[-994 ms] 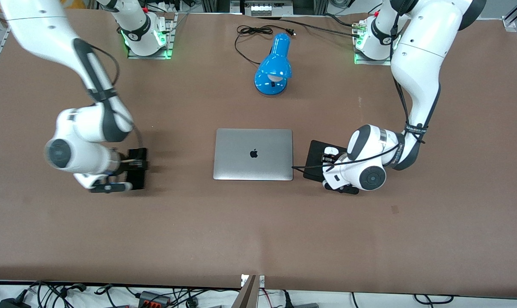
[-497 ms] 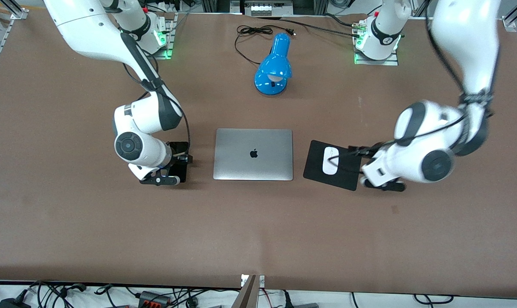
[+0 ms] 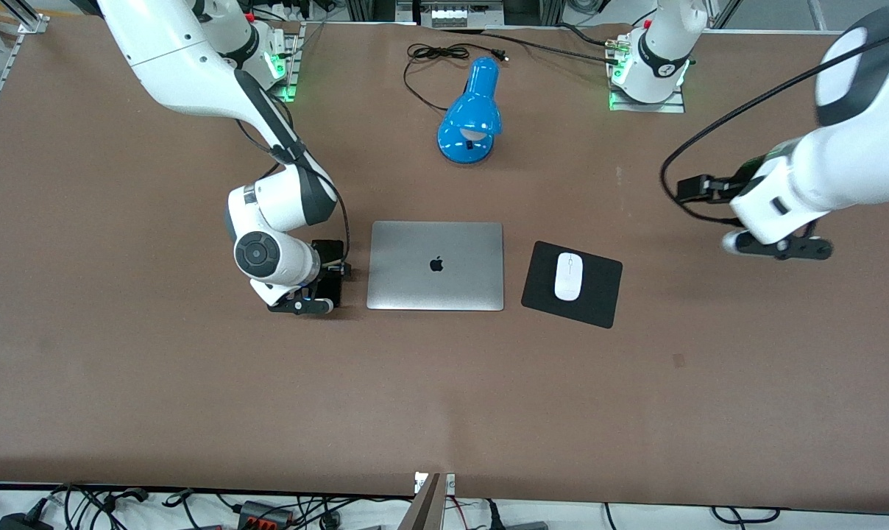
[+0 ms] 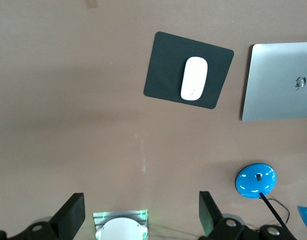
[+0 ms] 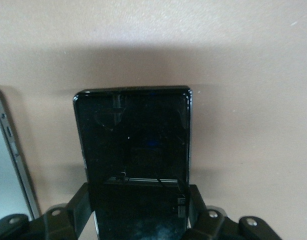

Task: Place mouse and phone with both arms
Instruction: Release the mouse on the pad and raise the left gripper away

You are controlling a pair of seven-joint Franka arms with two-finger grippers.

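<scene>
Mouse (image 3: 568,276), small, white and oval, already lay on the black square pad (image 3: 599,305) beside the shut silver laptop (image 3: 436,265), left gripper (image 4: 138,217) up with jaws wide and empty, while right gripper (image 5: 138,205) pinched the slim black phone (image 5: 133,135) low over the brown worktop (image 3: 444,397) beside the laptop, not yet set down.

The mouse (image 3: 568,276) lies on the black pad (image 3: 599,302) beside the laptop (image 3: 436,266).

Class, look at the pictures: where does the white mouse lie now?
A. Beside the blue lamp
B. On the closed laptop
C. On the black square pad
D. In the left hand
C: the mouse lies on the black pad, apart from the open left hand.
</scene>
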